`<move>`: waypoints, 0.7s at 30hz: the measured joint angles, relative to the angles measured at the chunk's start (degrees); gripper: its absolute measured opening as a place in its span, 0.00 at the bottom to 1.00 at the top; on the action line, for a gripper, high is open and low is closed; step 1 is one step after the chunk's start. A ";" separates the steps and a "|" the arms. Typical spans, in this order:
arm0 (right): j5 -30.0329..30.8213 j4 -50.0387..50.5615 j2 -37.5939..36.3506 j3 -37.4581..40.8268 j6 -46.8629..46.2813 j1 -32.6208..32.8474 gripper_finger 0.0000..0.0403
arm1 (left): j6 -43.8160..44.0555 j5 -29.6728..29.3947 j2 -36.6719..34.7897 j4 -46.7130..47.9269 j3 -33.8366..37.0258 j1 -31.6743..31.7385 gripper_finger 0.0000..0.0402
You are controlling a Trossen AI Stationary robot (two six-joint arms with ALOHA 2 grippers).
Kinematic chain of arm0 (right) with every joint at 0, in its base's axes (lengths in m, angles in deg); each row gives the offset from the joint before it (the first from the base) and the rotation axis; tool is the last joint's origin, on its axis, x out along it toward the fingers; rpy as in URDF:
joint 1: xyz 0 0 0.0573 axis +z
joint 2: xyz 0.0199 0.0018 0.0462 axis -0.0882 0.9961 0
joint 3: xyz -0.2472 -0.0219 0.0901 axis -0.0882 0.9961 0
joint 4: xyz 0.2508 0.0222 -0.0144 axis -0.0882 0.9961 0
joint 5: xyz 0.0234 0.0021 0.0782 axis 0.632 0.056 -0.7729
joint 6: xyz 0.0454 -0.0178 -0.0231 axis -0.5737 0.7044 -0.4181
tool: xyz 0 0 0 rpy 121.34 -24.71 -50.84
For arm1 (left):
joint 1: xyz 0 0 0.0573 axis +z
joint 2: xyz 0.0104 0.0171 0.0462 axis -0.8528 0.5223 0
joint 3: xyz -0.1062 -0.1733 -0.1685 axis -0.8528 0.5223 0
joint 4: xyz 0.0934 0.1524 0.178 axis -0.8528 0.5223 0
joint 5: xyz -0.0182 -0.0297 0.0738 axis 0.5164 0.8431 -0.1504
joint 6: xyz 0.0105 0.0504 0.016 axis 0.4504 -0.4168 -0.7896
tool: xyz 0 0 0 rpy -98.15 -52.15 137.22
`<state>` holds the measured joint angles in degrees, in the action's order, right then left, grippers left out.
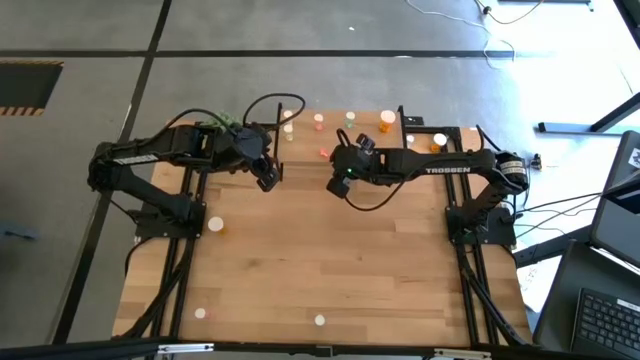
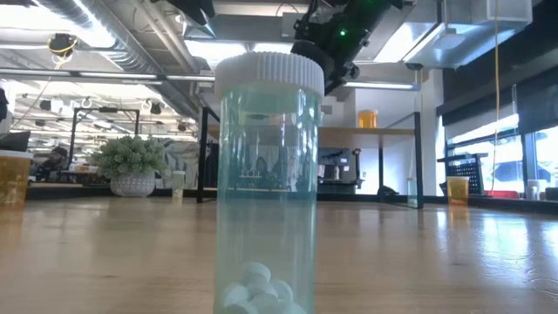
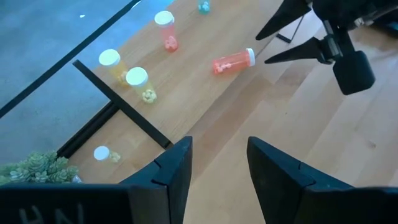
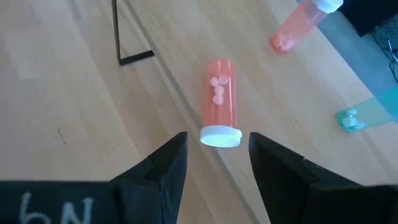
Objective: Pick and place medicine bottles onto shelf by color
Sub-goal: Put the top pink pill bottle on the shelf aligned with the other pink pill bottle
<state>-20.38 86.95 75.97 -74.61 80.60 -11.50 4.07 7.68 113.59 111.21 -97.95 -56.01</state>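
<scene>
Right end effector open, hovering over pink bottle lying on its side on raised shelf; left end effector open, empty, nearby above counter

Even, bright indoor light; ceiling-lamp glare on tabletop; blurred near bottle.

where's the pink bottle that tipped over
The tipped pink bottle lies on its side on the raised shelf near its front edge, just ahead of the right claw, whose fingers are open and empty.
</scene>
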 joint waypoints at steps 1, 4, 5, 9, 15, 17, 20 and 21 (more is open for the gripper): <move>-0.02 0.03 0.00 0.00 -0.23 0.00 0.43 | 0.00 0.00 0.00 0.00 0.00 0.01 0.37; -0.33 0.04 0.00 0.00 -1.34 0.00 0.43 | -0.02 0.00 0.00 0.00 0.00 0.00 0.37; -0.94 0.05 0.00 0.00 -1.40 -0.04 0.43 | -0.02 0.00 0.00 0.00 0.01 0.00 0.37; -2.54 0.05 0.00 0.00 -1.42 -0.07 0.43 | -0.16 0.00 0.00 0.02 0.00 0.00 0.37; -2.62 0.11 0.00 0.00 -1.40 -0.81 0.43 | -0.17 0.00 0.00 0.01 0.00 0.00 0.37; -2.62 -0.02 0.00 0.05 -1.37 -1.30 0.43 | -0.17 0.00 0.00 0.02 0.00 0.00 0.37; -4.43 -0.01 0.00 0.09 -1.54 -2.21 0.43 | -0.17 0.00 0.00 0.00 0.00 0.00 0.37; -6.22 0.00 0.00 0.09 -2.03 -2.66 0.43 | -0.17 0.00 0.00 0.00 0.00 0.00 0.37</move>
<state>-26.60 86.94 75.97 -74.53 78.57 -14.16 3.90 7.68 113.59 111.21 -97.95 -56.01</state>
